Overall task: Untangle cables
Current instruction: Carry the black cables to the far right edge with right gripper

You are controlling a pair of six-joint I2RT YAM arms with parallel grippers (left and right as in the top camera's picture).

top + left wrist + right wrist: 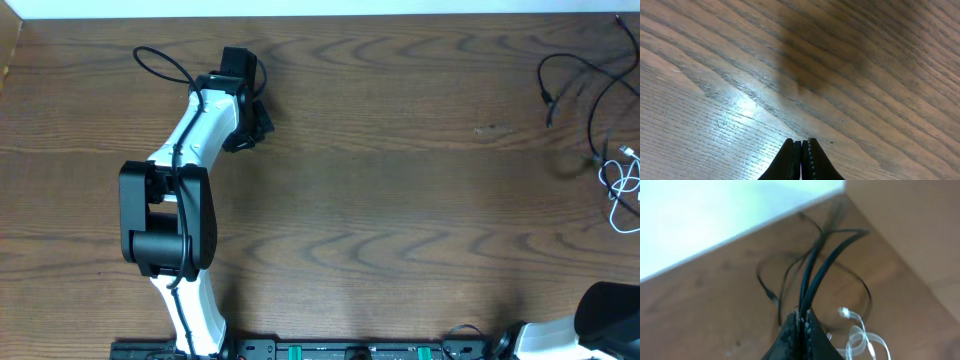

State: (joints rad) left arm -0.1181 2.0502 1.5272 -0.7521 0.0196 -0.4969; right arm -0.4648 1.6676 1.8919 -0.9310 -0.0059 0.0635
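Overhead: black cables (575, 85) lie in loose loops at the far right corner of the surface (400, 200), white cable (625, 185) coiled just nearer the robot by the right edge; some strands run off frame. Bunch stretches approx far-to-near along that edge. Left arm (195, 130) is well apart on the far left, nothing near it. Right arm (600, 320) sits at the near right corner, clearly the nearer one; its tool isn't visible from above.

Left wrist: left tool (801, 145) tips together, nothing btwn them, bare wood below.

Right wrist: right tool (801, 315) tips together too. Two black strands lead straight ahead from right at the tips, thinner loops to the left, white coil low right. Pic blurred, so can't tell if a strand is nipped btwn the tips or just passes behind.

Judgement: next move looks like the right arm's: bunch lies dead ahead of its tool, strands approx in line w/ the tips; left arm would have to cross the whole surface to help
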